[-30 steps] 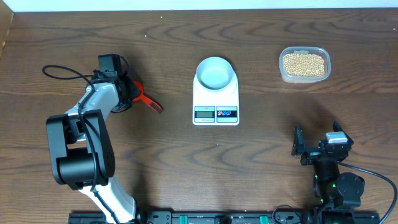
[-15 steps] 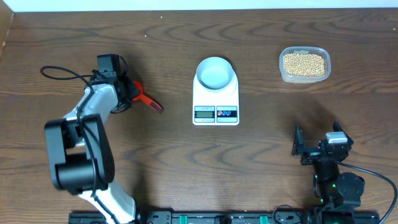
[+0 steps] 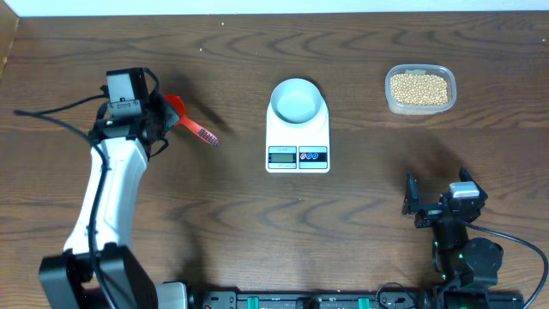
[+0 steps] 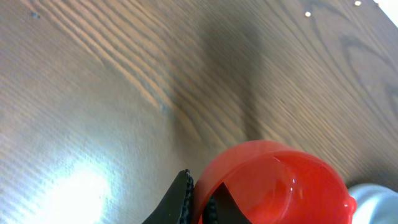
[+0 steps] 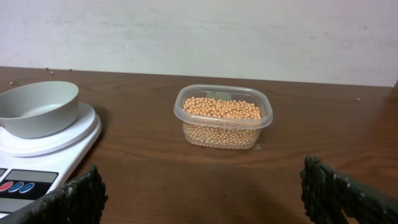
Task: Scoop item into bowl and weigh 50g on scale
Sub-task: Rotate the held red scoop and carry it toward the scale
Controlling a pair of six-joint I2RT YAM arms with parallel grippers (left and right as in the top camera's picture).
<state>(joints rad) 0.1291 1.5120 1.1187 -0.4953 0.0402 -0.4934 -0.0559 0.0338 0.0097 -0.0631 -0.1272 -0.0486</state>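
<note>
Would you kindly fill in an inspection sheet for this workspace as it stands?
Surface: brown wooden table.
Job's things: bowl sits empty on scale; beans fill clear tub, far right.
Clutter: nothing seen.
Grippers: left gripper shut on red scoop; right gripper open, holding nothing.
Cables: black cable by left arm; second cable behind right arm.
Surroundings: pale wall beyond table.

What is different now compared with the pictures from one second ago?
The left gripper, holding the red scoop, moved a little toward the far left. The bowl on the scale, the beans in their tub and the open right gripper stayed put.
</note>
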